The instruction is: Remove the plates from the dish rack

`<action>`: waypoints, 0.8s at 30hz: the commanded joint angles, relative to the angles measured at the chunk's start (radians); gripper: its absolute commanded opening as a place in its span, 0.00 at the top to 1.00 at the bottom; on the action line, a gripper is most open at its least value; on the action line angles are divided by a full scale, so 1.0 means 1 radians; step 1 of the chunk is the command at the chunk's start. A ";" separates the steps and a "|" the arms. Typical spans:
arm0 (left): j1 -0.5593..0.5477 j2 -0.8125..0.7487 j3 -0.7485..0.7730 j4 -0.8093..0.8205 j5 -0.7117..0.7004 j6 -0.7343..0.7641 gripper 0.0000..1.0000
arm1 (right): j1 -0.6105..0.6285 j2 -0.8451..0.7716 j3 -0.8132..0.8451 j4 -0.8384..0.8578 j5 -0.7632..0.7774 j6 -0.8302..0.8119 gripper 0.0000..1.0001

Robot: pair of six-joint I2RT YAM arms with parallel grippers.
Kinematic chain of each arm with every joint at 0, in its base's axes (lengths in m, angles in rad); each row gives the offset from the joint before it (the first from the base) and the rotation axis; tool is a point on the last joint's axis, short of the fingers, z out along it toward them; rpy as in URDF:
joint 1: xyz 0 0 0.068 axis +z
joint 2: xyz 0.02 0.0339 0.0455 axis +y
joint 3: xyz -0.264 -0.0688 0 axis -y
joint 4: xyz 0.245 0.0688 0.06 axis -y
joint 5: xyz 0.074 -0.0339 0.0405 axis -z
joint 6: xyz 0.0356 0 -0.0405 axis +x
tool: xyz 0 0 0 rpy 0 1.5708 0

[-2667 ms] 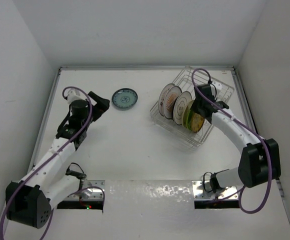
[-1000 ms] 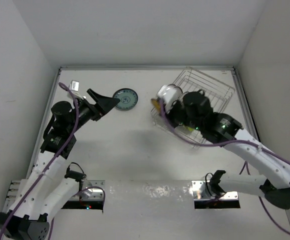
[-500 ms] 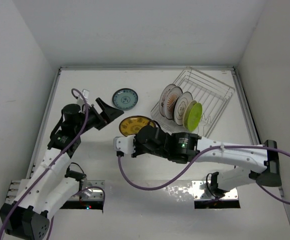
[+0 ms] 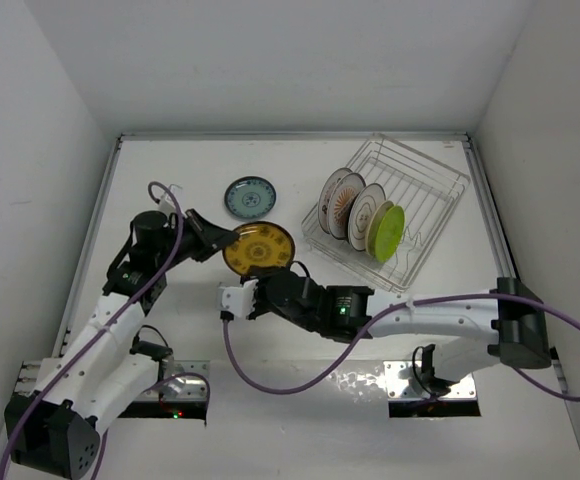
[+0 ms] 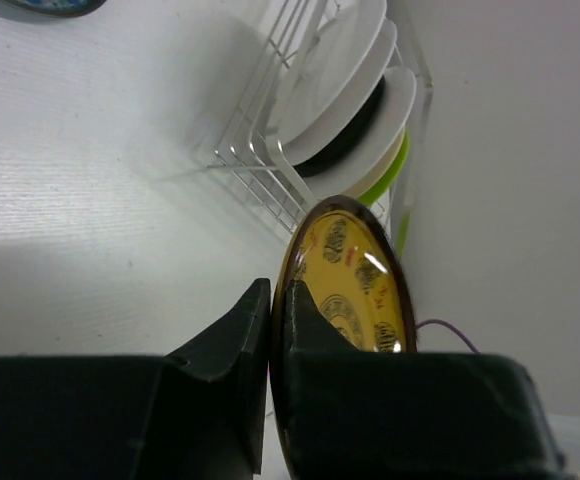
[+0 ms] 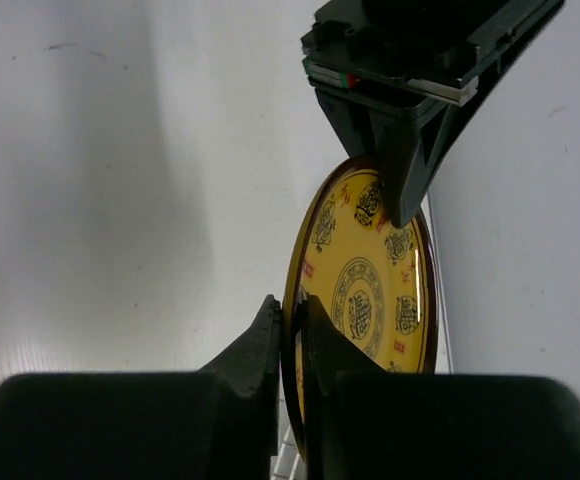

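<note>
Currently mid-handover. Round yellow plate with a dark brown rim (image 4: 258, 249) is held face up over the white tabletop (image 4: 300, 165), left of centre, well apart from the silvery wire dish rack (image 4: 448, 182) at the far right corner. Left gripper (image 4: 226, 240) is clamped on the plate's left rim. Right gripper (image 4: 290, 270) is clamped on the opposite, nearer rim. Both wrist views show the rim pinched between closed jaws. Rack holds several upright plates, among them white orange-patterned plates (image 4: 342, 203) and a lime green plate (image 4: 389, 232). Small teal patterned plate (image 4: 249, 197) lies flat toward the far edge.

Judgement: right should release, opening fully and backing off in the plate's own plane, so the rim is not twisted out of the left's shallow bite. Glazed rim may slip, so hold the left wrist steady. Then lay the plate flat beside the teal one, not on it.
</note>
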 commanded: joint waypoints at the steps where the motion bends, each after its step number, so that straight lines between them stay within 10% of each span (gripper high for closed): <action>1: -0.007 -0.027 -0.006 0.091 -0.039 -0.021 1.00 | -0.010 -0.033 -0.057 0.216 0.120 0.049 0.55; 2: -0.007 -0.027 -0.016 0.097 -0.113 -0.025 1.00 | -0.012 -0.062 -0.072 0.227 0.129 0.070 0.17; 3: -0.007 -0.025 -0.017 0.100 -0.157 -0.028 1.00 | -0.012 -0.080 -0.091 0.238 0.143 0.125 0.01; 9: -0.004 0.197 0.044 0.162 -0.551 0.007 1.00 | -0.018 -0.272 -0.146 0.190 0.408 0.474 0.01; 13: 0.004 0.416 0.167 0.286 -0.677 0.062 1.00 | -0.024 -0.386 -0.092 -0.124 0.606 0.754 0.01; 24: 0.031 0.936 0.489 0.398 -0.643 0.111 0.91 | -0.029 -0.717 -0.242 -0.287 0.679 0.923 0.01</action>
